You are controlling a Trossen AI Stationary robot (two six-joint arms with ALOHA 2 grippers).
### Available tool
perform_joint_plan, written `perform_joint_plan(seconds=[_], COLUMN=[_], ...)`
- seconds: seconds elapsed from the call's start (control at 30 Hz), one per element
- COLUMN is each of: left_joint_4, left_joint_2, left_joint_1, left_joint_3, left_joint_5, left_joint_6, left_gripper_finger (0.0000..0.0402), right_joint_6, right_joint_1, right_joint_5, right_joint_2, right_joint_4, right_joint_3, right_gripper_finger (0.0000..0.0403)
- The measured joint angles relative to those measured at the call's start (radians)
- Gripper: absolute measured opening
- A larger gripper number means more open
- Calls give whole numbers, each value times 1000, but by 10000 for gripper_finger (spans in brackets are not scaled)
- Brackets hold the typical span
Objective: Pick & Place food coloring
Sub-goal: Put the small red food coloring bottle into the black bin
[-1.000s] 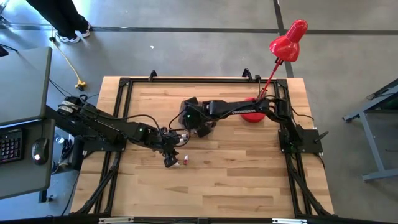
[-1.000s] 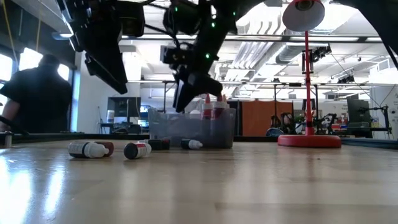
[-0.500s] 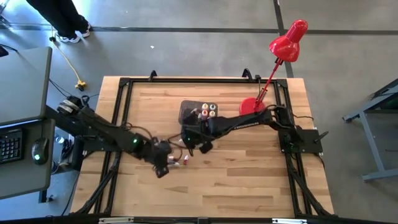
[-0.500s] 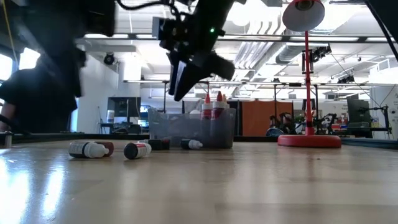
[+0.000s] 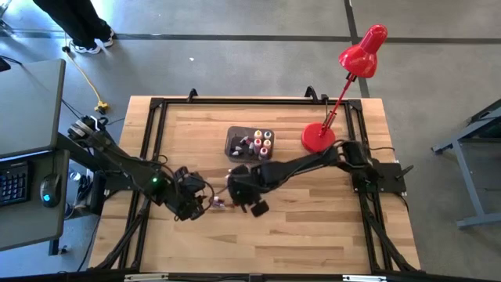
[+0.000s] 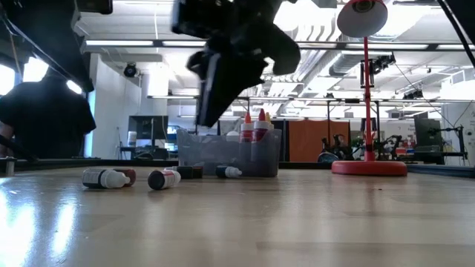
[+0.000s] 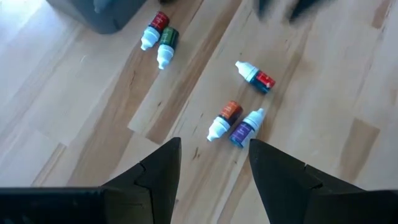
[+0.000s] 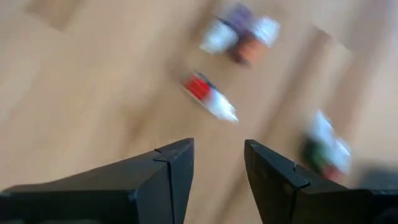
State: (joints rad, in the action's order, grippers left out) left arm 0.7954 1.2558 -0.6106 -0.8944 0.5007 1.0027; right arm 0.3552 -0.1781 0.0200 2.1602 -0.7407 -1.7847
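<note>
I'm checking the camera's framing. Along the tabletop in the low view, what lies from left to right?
Two bottles lying side by side → bottle lying with its base toward the camera → small bottle lying by the bin → grey bin holding upright bottles → red lamp base.

Food coloring bottles point(image 6: 107, 178) lie on the table point(image 6: 297, 222); others stand in a bin point(image 6: 226, 152).

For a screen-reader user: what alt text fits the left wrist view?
Five small food coloring bottles lie on their sides on a wooden table, two near a dark bin, three closer. The left end effector hangs open and empty above them.
</note>
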Motion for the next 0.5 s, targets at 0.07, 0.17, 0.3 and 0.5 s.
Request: perform_joint_plan(seconds=[0.07, 0.17, 0.3, 0.5], left_joint_4=[-2, -6, -20, -37], left_joint_2=[-4, -3, -3, -3], left_joint_1=[1, 1, 1, 1], left_joint_3=[0, 0, 0, 0], left_joint_5=[1, 4, 4, 3], left_joint_6=[0, 0, 1, -2], left_gripper_finger=[186, 186, 186, 186], right_joint_6=[61, 184, 305, 334], right_joint_1=[-22, -51, -71, -39], right_joint_5=[-42, -79, -28, -40], right_joint_2=[30, 80, 127, 131], right_joint_4=[61, 185, 244, 242], right_joint_3=[0, 0, 2, 1], right_gripper_finger=[136, 136, 136, 136])
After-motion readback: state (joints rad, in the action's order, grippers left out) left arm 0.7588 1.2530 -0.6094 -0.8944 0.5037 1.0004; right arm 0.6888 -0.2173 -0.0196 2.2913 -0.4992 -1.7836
